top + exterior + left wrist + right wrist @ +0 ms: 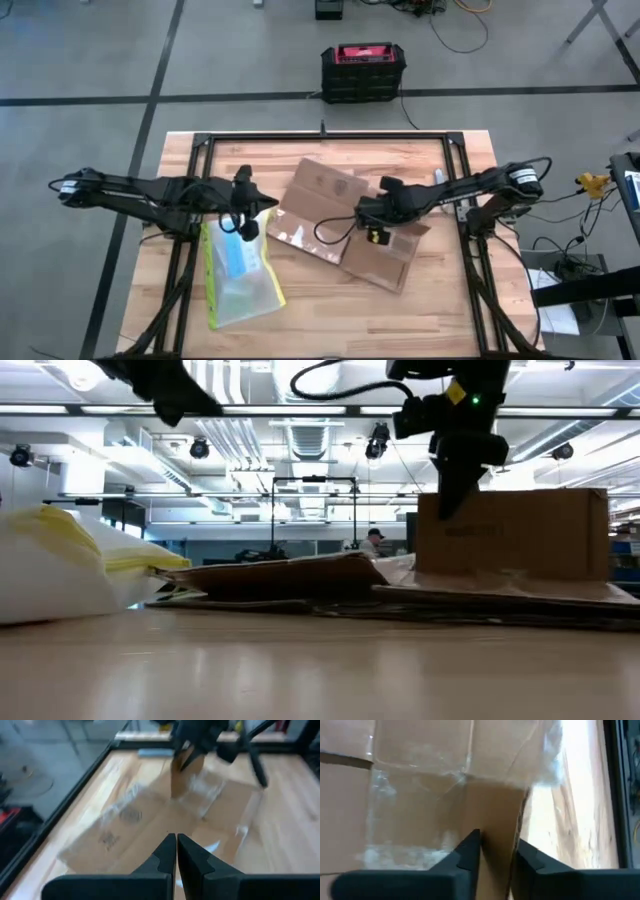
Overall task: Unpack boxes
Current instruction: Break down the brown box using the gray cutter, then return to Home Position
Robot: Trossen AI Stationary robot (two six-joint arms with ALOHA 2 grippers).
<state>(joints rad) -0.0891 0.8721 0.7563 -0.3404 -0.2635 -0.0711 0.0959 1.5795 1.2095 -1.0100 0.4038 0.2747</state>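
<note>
While right gripper (495, 852) fingers pinch upright carton (340, 220) flap, left gripper (176, 855) fingers clenched, empty.

I see one flat brown cardboard carton (335, 222) lying opened out on the tabletop, skewed approx diagonal. Shiny clear tape strips run across its panels, crinkled in spots. One flap (512, 530) stands upright w/ the right gripper's fingers (466, 851) straddling its edge; the rest lies flat below them. Left fingers (165, 851) are apart from it, carton ahead of them.
</note>
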